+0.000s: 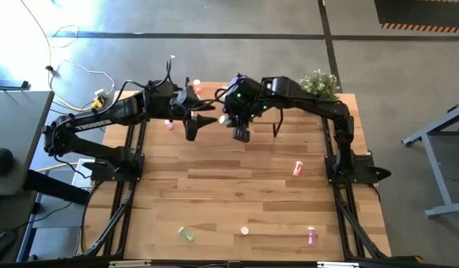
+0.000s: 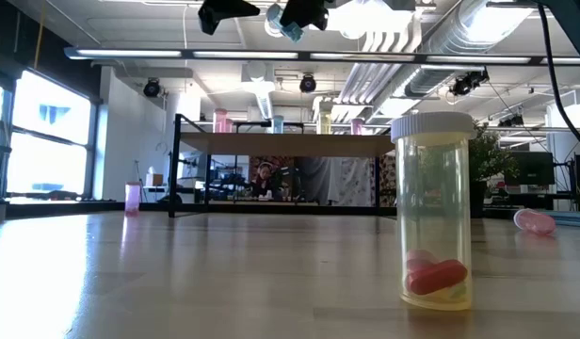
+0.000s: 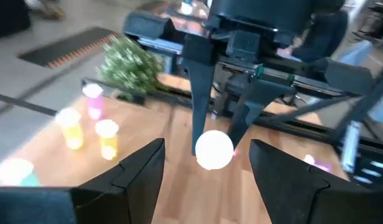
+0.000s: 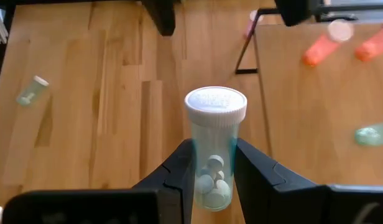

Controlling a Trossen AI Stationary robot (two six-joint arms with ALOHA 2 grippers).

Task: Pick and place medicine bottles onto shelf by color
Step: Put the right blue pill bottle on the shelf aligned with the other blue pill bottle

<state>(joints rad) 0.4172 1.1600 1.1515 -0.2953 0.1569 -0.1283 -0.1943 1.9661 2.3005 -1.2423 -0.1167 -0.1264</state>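
My right gripper (image 4: 213, 155) is shut on a pale blue-green medicine bottle (image 4: 213, 149) with a white cap and white pills inside, in the air beside the shelf (image 4: 316, 106). My left gripper (image 3: 207, 149) stands open a short way off. It faces that bottle's cap (image 3: 213, 149) and touches nothing. Red bottles (image 4: 319, 48) and a teal one (image 4: 372, 134) stand on the shelf. Yellow bottles (image 3: 107, 138) and a pink one (image 3: 92, 99) stand on it. In the low view both grippers hang high above the shelf (image 2: 281, 143). My right gripper pinches the lower body (image 4: 211, 177) of the bottle between its two fingers (image 4: 182, 165). The fingers slant down toward the table's left and lie along the bottle. The capped end (image 4: 215, 102) sticks out past the fingertips. The bottle is lifted clear of table and shelf.
Near the front edge a yellow bottle (image 2: 439, 212) stands upright. A green bottle (image 1: 186, 234) and pink ones (image 1: 311, 236) (image 1: 296, 169) lie on the tabletop. Another pink one (image 2: 132, 196) stands left of the shelf. A potted plant (image 1: 319, 82) sits at the far right corner.
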